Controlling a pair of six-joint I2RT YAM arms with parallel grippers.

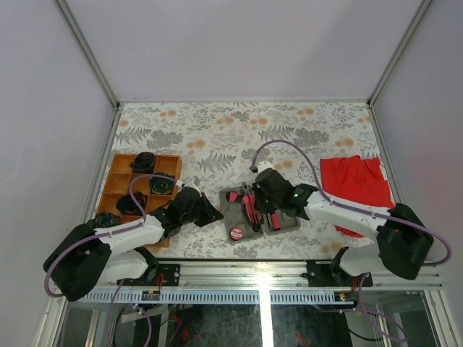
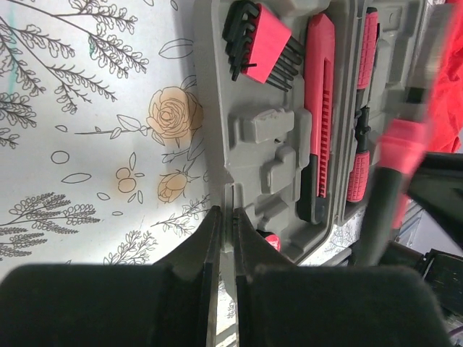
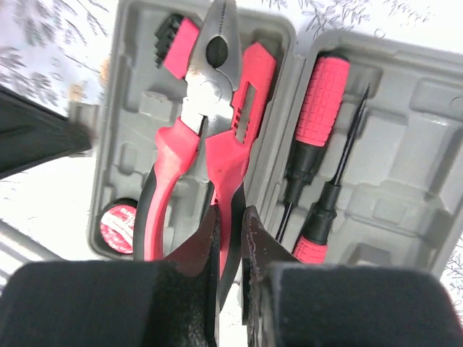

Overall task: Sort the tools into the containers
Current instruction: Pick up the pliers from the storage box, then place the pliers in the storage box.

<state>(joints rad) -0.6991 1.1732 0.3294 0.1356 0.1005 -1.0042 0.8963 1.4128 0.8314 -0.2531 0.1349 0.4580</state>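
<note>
Where pliers [image 3: 210, 108] dip behind the right hand [image 3: 230, 217], one handle pinched, left hand [image 2: 226, 215] pressed together, grey case [image 3: 405, 144] cropped

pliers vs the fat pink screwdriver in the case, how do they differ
The pliers are held in the air above the pink utility knife in one half of the grey case; the screwdriver sits in its recess in the other half. The right gripper is closed on one pliers handle; the screwdriver is untouched. The pliers have two handles and a broad metal head; the screwdriver has one handle and a thin shaft. Both have pink and black grips.
</note>
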